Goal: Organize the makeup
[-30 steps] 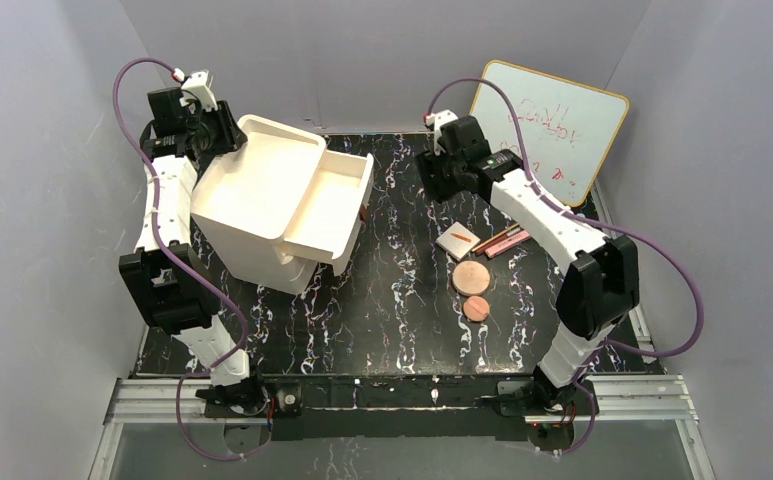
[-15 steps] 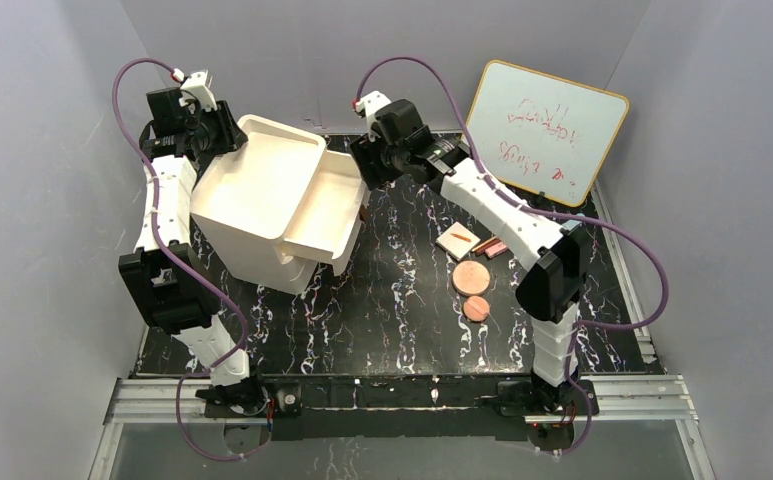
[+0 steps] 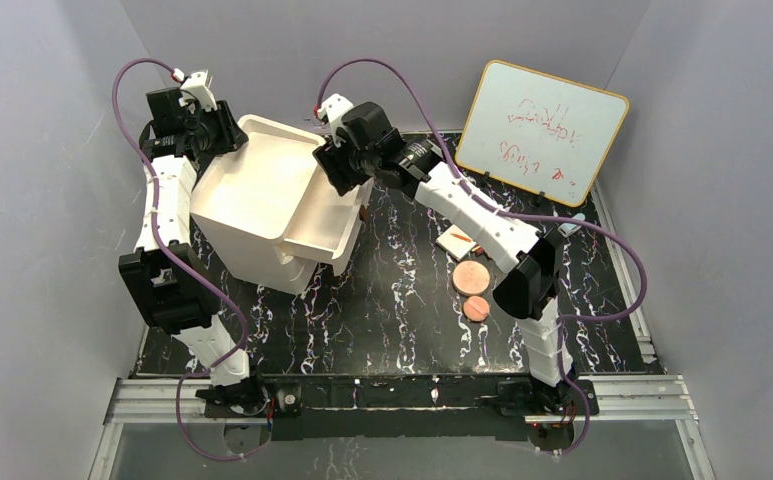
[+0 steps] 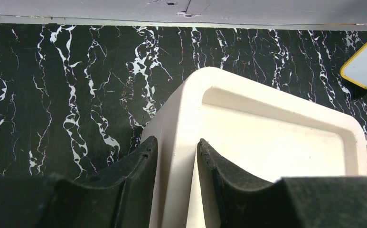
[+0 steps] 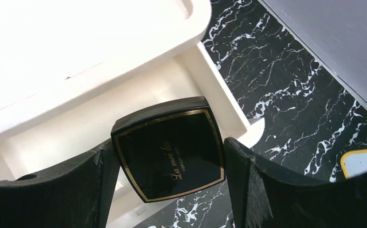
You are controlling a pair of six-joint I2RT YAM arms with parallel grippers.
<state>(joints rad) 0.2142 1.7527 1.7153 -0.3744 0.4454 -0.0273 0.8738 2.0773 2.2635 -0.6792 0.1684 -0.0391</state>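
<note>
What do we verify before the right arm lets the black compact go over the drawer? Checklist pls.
1. Right hand gripping black compact: ok, pinched on two opposite sides.
2. Drawer open: ok.
3. Compact over drawer interior: only partly in the wrist view.
4. Height above drawer floor: cannot tell.
5. Left hand clamped on organizer rim: ok.

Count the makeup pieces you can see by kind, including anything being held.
Round copper discs: 2
Black square compact, held in the right tool: 1
White square case on the table: 1
Orange pencil on the white case: 1
Total: at least 5 in view
</note>
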